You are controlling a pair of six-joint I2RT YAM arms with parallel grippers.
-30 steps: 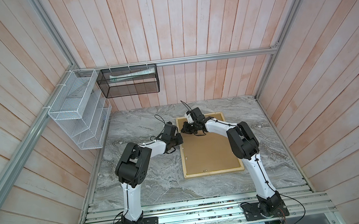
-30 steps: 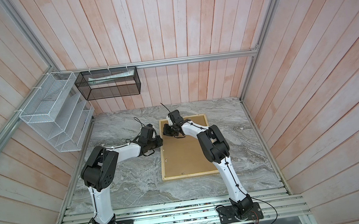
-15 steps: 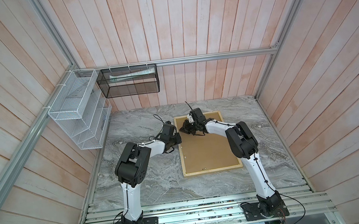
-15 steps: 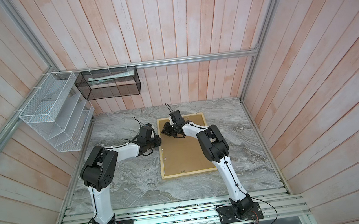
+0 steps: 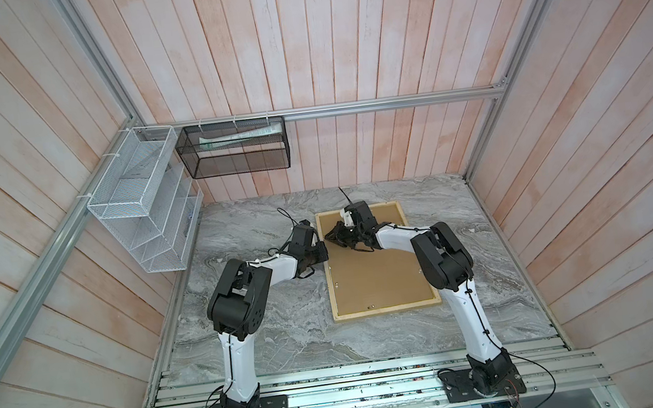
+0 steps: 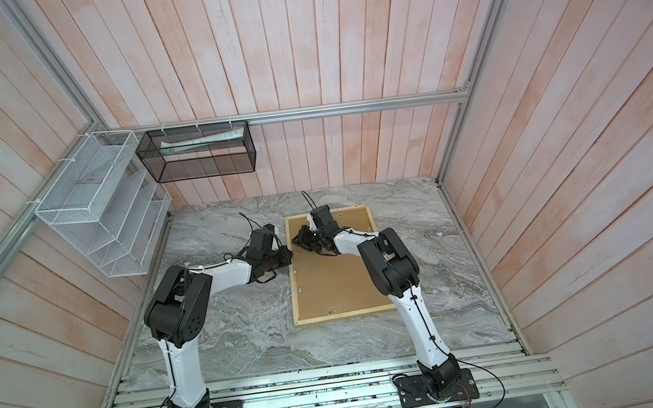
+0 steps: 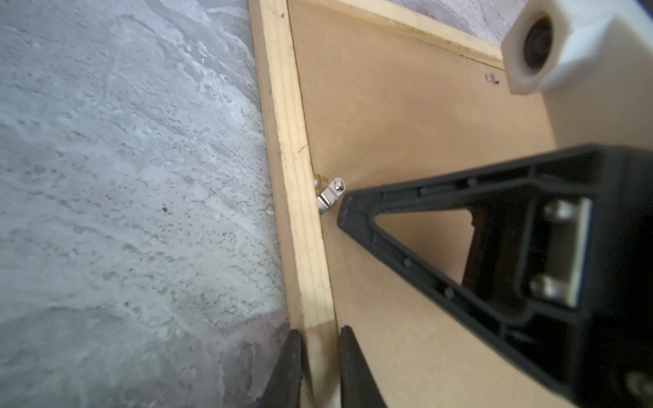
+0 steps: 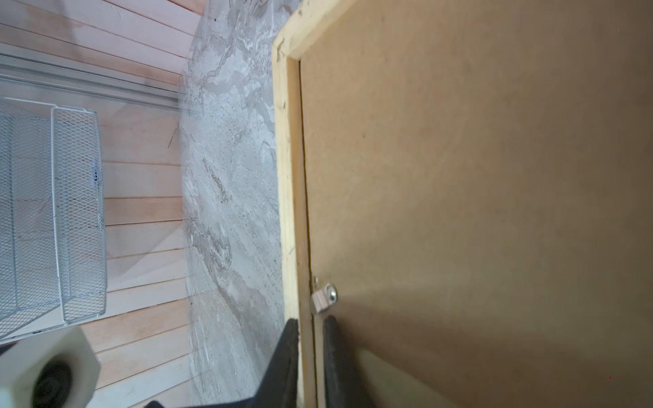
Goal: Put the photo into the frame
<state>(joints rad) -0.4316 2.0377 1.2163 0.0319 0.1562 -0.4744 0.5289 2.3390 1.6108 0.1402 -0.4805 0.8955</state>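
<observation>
Right pincer (image 8: 311, 326): jaws cracked open, nothing held, tips straddling inner edge of frame (image 8: 287, 159) rail. Metal clip (image 8: 323, 298) sits just past tips, across seam between rail and backing board (image 8: 459, 176). Left pincer (image 7: 319, 341) is just beside, clamped on same rail, pinning frame to table (image 8: 229, 176). Frame is face down under both pincers, board seated in it. Photo: can't spot it anywhere, maybe under board, dunno. My guess is clip-turning step. Next move wants one tip against clip tab and short sideways nudge, left steadying rail.

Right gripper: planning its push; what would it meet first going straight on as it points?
Probably the small silver metal clip beside the pale wooden frame, just ahead of the right gripper.
</observation>
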